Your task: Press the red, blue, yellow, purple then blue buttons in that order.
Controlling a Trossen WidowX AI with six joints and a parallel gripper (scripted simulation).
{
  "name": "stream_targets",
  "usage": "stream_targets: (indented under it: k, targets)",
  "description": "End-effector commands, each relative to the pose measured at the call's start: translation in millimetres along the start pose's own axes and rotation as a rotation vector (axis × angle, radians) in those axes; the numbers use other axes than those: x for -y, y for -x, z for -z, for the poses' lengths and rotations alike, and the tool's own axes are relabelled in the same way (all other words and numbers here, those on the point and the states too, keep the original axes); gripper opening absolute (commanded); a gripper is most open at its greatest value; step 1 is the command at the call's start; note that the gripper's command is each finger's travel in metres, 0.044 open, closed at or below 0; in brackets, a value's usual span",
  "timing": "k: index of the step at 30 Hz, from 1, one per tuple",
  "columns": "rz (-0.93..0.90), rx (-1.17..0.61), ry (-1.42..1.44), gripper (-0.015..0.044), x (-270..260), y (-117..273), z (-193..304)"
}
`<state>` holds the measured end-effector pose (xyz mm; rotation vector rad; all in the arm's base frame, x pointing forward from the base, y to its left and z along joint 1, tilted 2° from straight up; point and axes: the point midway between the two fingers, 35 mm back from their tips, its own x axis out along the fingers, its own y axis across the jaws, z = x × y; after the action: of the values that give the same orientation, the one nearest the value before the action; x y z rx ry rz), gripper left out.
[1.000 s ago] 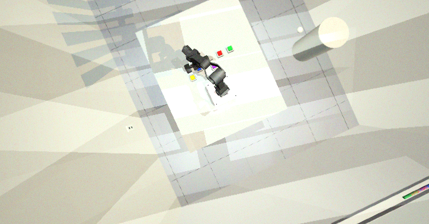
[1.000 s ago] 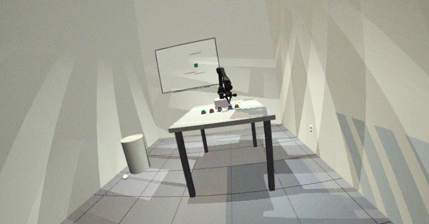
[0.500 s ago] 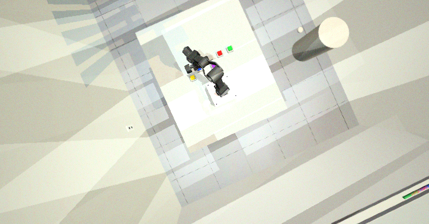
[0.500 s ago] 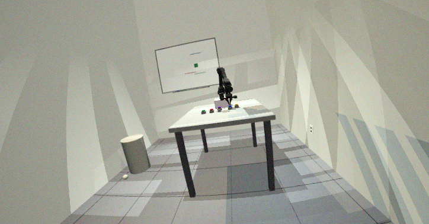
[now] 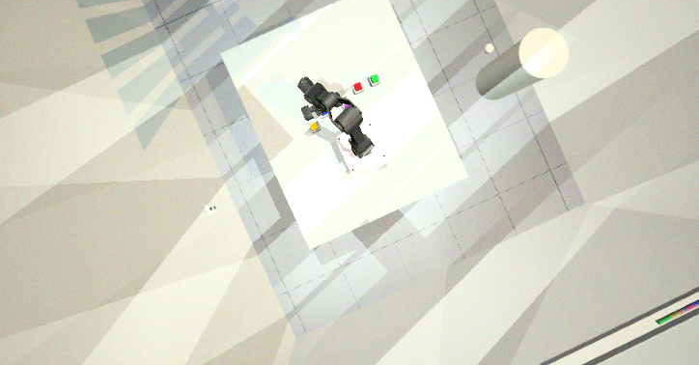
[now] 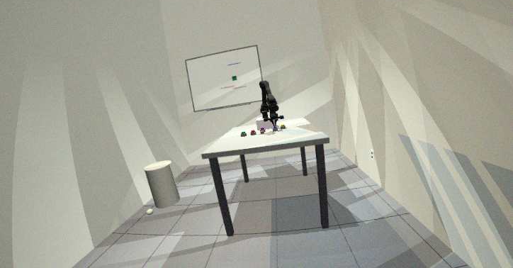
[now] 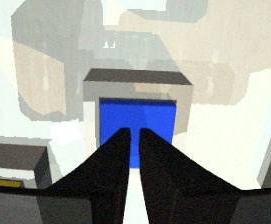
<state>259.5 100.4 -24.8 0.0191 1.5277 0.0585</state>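
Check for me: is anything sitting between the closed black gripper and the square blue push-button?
Nothing visible. In the wrist view the black gripper, shut and holding nothing, points straight at the square blue push-button, with no block or other button between them. Contact cannot be told.

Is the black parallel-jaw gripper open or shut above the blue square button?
Shut. In the wrist view the black parallel-jaw gripper has its two fingertips nearly together, with only a thin gap and nothing between them, pointing at the blue square button.
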Motion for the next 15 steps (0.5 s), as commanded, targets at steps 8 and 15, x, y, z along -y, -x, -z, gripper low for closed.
stream_targets:
  k: [8,15]
  targets:
    - [0.005,-0.001,-0.004,0.002,0.8,-0.9,0.4]
    - [0.005,-0.001,-0.004,0.002,0.5,33.6,0.1]
